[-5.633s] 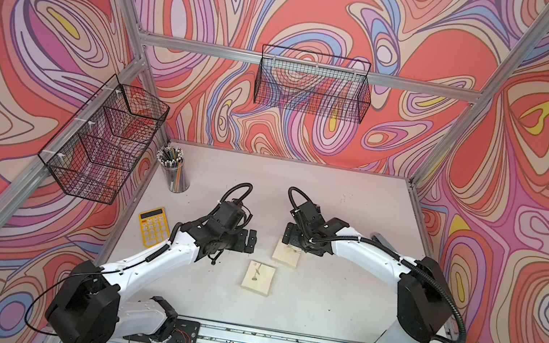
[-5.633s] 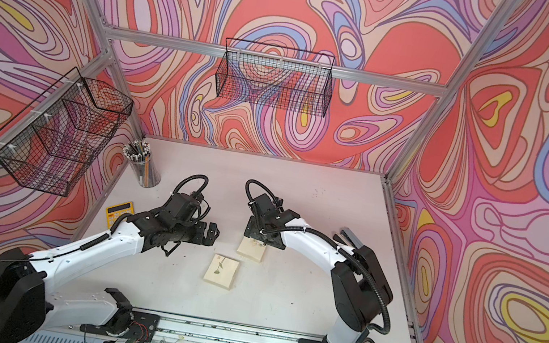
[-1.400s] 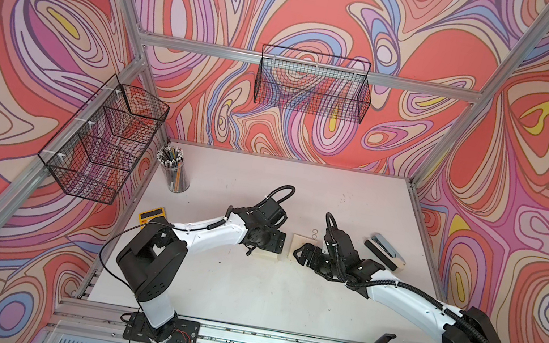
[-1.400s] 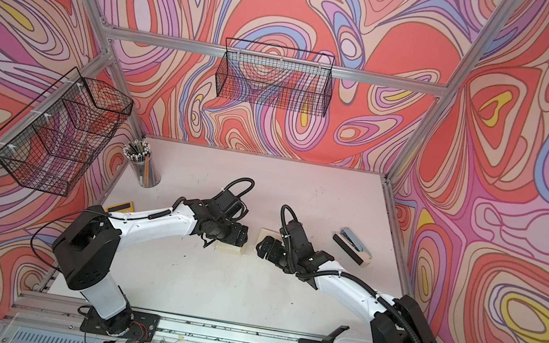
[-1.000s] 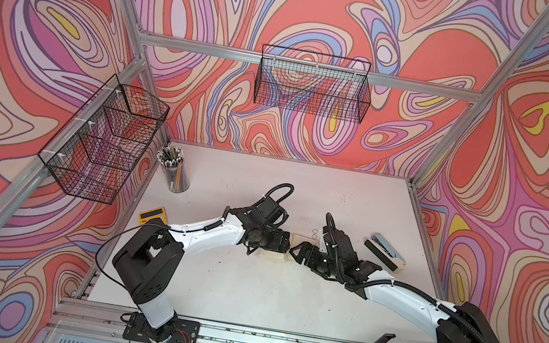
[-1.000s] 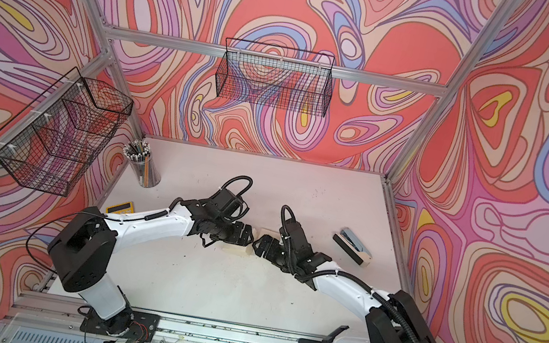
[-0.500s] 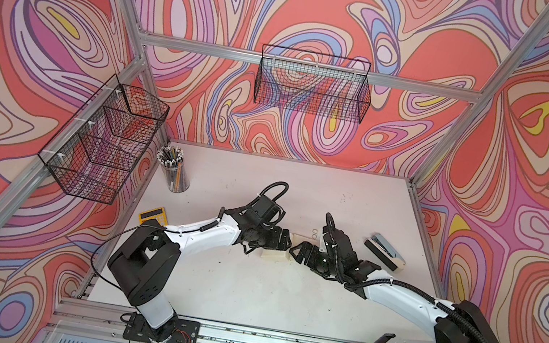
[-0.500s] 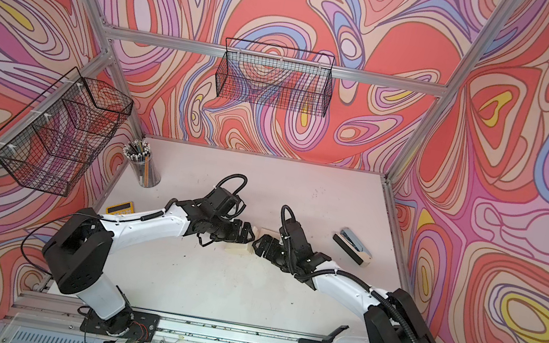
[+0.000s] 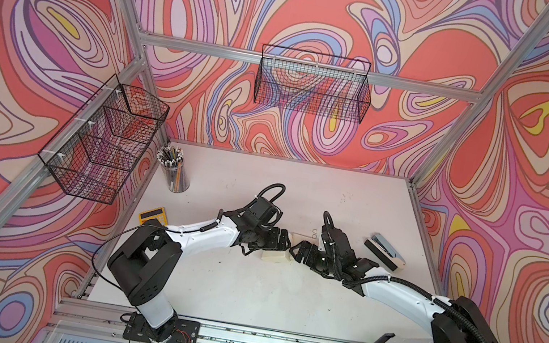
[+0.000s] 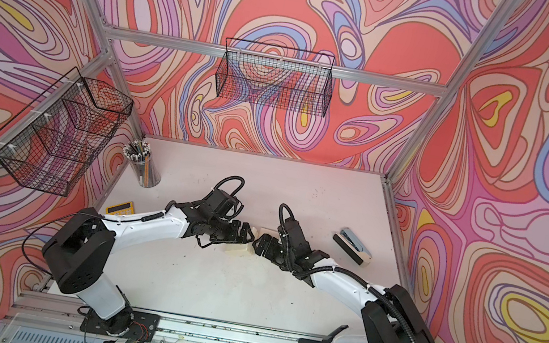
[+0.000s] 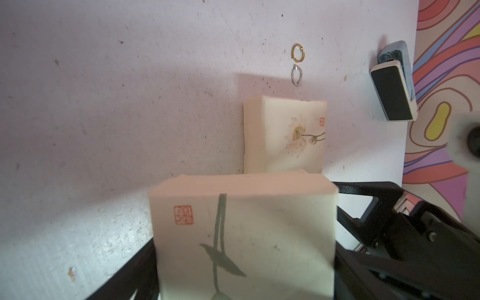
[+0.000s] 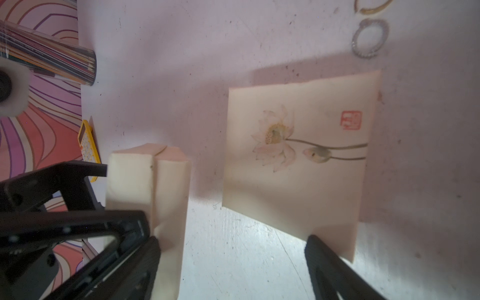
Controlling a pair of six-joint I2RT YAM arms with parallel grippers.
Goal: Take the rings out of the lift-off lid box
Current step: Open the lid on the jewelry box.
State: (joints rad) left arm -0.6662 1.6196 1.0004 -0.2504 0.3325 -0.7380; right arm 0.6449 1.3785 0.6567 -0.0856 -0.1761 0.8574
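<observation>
Two rings, one gold-coloured (image 11: pixel 298 55) and one silvery (image 11: pixel 297 75), lie bare on the table just beyond a cream box painted with a lotus flower (image 11: pixel 285 135); a top view shows the rings (image 9: pixel 314 231) too. My left gripper (image 9: pixel 285 243) is shut on a second cream box with a stem painting (image 11: pixel 241 233), its jaws against both sides. My right gripper (image 12: pixel 233 259) stands open over bare table, one finger beside the held box (image 12: pixel 148 181), the other over a corner of the lotus box (image 12: pixel 298 155). Which one is the lift-off lid box I cannot tell.
A pencil cup (image 9: pixel 175 172) and a yellow calculator (image 9: pixel 153 216) sit at the table's left. A black-and-white stapler-like block (image 9: pixel 384 255) lies to the right of the grippers. Wire baskets hang on the back wall (image 9: pixel 312 87) and the left wall (image 9: pixel 107 139).
Over the last few seconds the left gripper has moved toward the right gripper. Earlier the stem box lay nearer the front edge; now it is beside the lotus box.
</observation>
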